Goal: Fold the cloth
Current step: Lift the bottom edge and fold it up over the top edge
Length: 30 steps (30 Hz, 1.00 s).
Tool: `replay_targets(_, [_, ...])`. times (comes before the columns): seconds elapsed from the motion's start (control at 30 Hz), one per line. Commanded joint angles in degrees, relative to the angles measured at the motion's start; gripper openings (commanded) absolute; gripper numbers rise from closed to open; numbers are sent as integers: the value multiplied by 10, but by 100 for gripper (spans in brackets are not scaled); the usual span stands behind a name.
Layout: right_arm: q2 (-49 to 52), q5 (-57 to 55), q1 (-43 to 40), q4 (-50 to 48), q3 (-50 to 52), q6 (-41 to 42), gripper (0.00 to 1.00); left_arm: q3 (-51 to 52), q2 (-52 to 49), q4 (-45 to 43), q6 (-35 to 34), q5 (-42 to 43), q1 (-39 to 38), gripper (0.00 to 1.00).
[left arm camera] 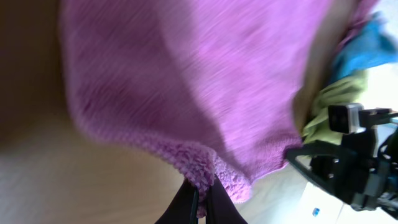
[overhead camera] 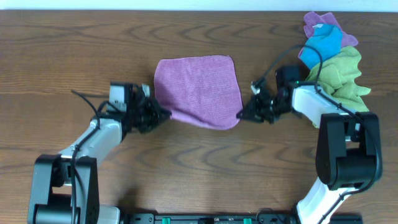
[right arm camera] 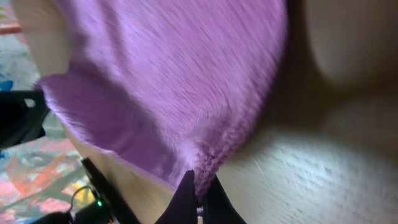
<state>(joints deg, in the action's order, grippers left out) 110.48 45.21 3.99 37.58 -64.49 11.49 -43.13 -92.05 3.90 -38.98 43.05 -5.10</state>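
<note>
The wooden surface [overhead camera: 62, 37] carries the work. The cloth [overhead camera: 199, 84], a lavender microfibre square, lies between the two tools and extends ahead of both, with its far edge flat and its near edge drawn into a shallow curve from tool to tool. A heap of other cloths sits behind the right tool, on the side away from the work and well apart from it: a lime-green cloth [overhead camera: 345, 78], a blue cloth [overhead camera: 323, 43] and a second purple cloth [overhead camera: 320, 23]. The left tool [overhead camera: 163, 114] is clamped on the near-left corner, and the right tool [overhead camera: 244, 114] is clamped on the near-right corner. Each wrist view shows the fingers pressed together with the fleecy hem pinched between them and the fabric spreading away ahead of the tips. Handling, as judged: the cloth is light and limp and holds no shape, so it will sag between grips and drape wherever it is unsupported. The nap should give good friction, and nothing here is fragile. Take hold at the corners, on the hem, with a shallow bite; a hold nearer mid-edge would let the corners droop and spoil the alignment of the fold.
</note>
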Motion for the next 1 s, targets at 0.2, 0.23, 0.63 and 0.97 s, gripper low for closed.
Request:
replay_targets(0.2, [6, -63, 20, -129, -109, 57, 2, -116, -17, -23, -9, -170, 26, 5])
replay_targets(0.23, [11, -65, 24, -152, -109, 64, 2, -119, -27, -35, -15, -169, 26, 6])
replay_targets(0.63, [181, -35, 28, -265, -285, 142, 2, -290, -225, -93, -45, -158, 30, 6])
replay_targets(0.97, [249, -33, 28, -226, -416, 151, 2, -463, -329, 3, -24, -115, 30, 6])
